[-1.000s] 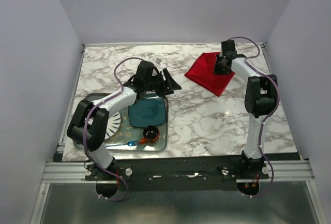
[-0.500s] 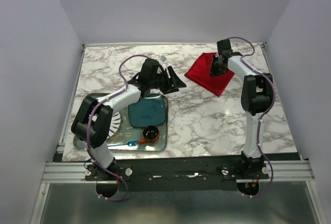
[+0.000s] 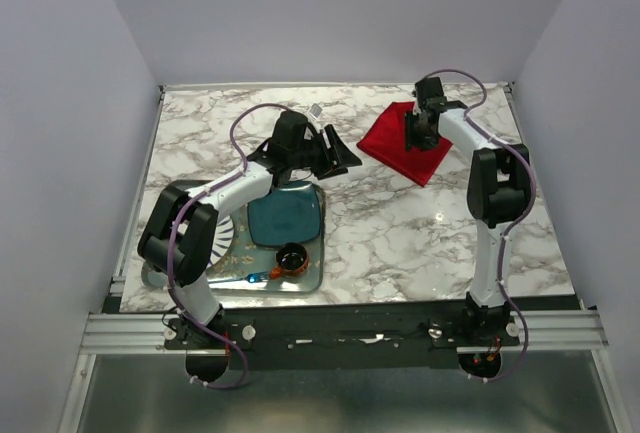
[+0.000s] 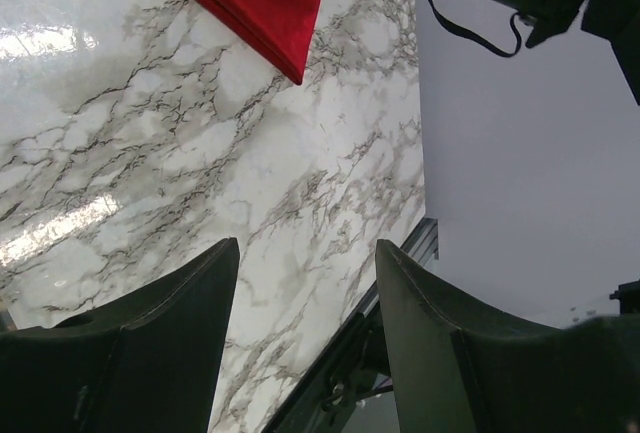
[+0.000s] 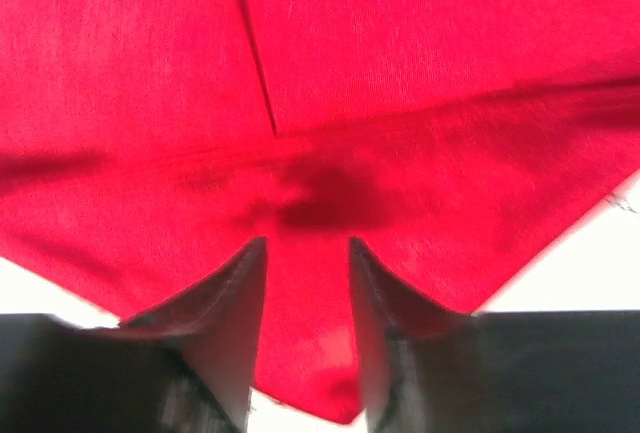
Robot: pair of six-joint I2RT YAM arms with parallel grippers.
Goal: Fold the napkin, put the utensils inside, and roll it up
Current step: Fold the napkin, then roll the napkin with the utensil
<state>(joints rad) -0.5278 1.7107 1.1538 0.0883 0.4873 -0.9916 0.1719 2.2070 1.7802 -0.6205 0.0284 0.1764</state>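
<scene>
Napkin folded at the far right, fork not yet on it

Nearest, the tray (image 3: pixel 300 285) at the left holds a teal plate (image 3: pixel 285 218), a cup (image 3: pixel 291 256) and a blue plastic utensil (image 3: pixel 256 276); the fork cannot be picked out. Beyond the tray's far edge the left gripper (image 4: pixel 307 245) hangs empty, fingers spread. Farthest, the right gripper (image 5: pixel 307 245) sits low on the red napkin (image 3: pixel 393 148), fingers parted, with cloth between them but seemingly unpinched. Risk: lifting off from so close could snag the soft fold and drag it open, or skew it across the table (image 3: pixel 400 243).
</scene>
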